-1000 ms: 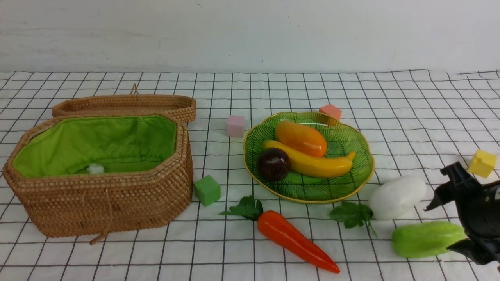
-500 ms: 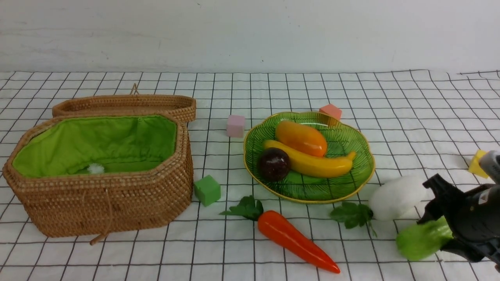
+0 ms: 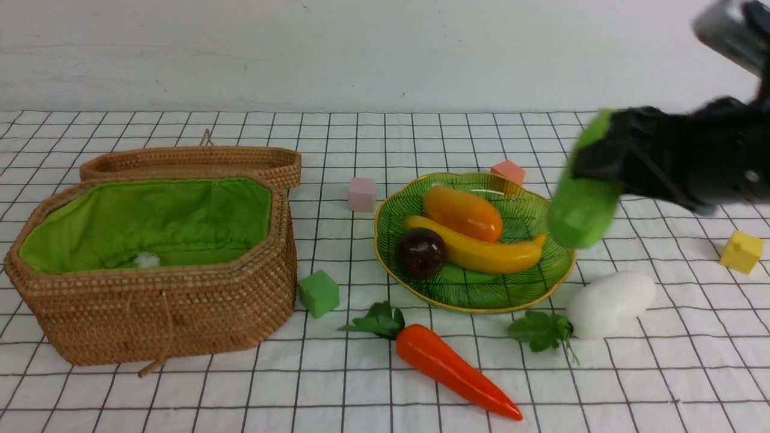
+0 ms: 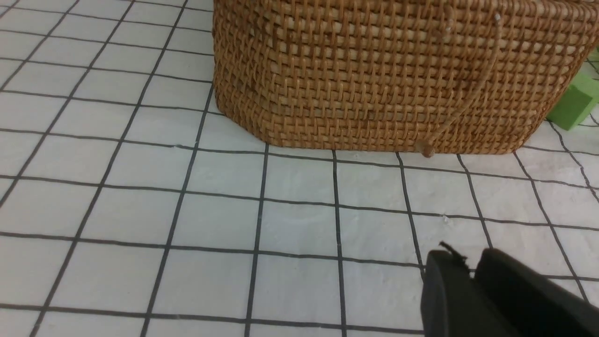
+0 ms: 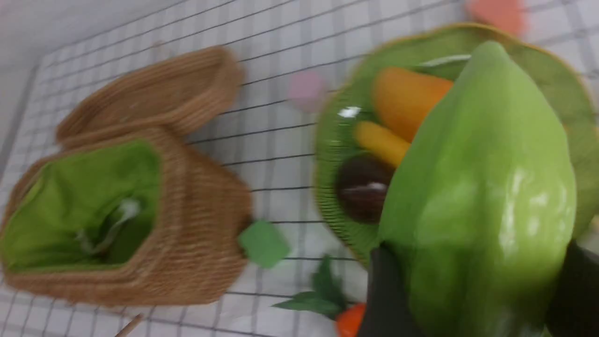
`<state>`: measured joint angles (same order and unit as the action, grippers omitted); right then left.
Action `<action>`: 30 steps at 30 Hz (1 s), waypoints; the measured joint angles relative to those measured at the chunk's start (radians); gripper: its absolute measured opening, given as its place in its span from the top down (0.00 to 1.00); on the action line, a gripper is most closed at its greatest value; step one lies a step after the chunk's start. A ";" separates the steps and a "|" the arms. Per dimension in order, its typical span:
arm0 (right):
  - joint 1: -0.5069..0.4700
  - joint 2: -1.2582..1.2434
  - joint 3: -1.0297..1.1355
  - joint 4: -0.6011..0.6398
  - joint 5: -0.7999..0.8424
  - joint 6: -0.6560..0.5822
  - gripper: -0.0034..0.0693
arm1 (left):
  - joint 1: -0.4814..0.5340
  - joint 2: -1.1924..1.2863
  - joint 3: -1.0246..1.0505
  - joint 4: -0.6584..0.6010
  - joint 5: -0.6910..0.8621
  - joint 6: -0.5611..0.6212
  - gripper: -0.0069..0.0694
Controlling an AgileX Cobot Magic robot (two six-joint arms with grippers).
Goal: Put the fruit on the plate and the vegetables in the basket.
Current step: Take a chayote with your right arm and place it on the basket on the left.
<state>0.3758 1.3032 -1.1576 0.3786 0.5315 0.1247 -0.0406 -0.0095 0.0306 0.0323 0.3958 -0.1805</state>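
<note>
My right gripper (image 3: 592,159) is shut on the light green cucumber (image 3: 579,207), held in the air above the right edge of the green plate (image 3: 481,294). In the right wrist view the cucumber (image 5: 482,196) fills the space between the fingers of my right gripper (image 5: 475,290). The mango (image 3: 463,213), banana (image 3: 487,255) and mangosteen (image 3: 421,252) lie on the plate. On the cloth in front of the plate lie the carrot (image 3: 451,370) and the white radish (image 3: 610,304). The open basket (image 3: 180,325) stands at the left. My left gripper (image 4: 470,269) is shut and empty, low over the cloth near the basket's wall (image 4: 383,79).
Foam cubes sit around: pink (image 3: 362,193), orange-pink (image 3: 508,171) behind the plate, green (image 3: 319,293) beside the basket, yellow (image 3: 742,251) at the far right. The basket's lid (image 3: 192,162) lies back behind it. A white wall closes off the back.
My right gripper closed on the cucumber on the cloth at the front right, then lifted it up and back to beside the plate. The left gripper stayed put.
</note>
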 joint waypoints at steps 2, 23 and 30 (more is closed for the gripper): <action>0.085 0.108 -0.131 0.038 0.001 -0.100 0.36 | 0.000 0.000 0.000 0.000 0.000 0.000 0.80; 0.380 0.972 -1.094 0.015 0.058 -0.275 0.11 | 0.000 0.000 0.000 0.000 0.000 0.000 0.78; 0.378 0.886 -1.103 -0.178 0.258 -0.275 0.04 | 0.000 0.000 0.000 0.000 0.000 0.000 0.77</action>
<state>0.7537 2.1892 -2.2606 0.2001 0.7894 -0.1506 -0.0406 -0.0095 0.0306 0.0323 0.3958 -0.1805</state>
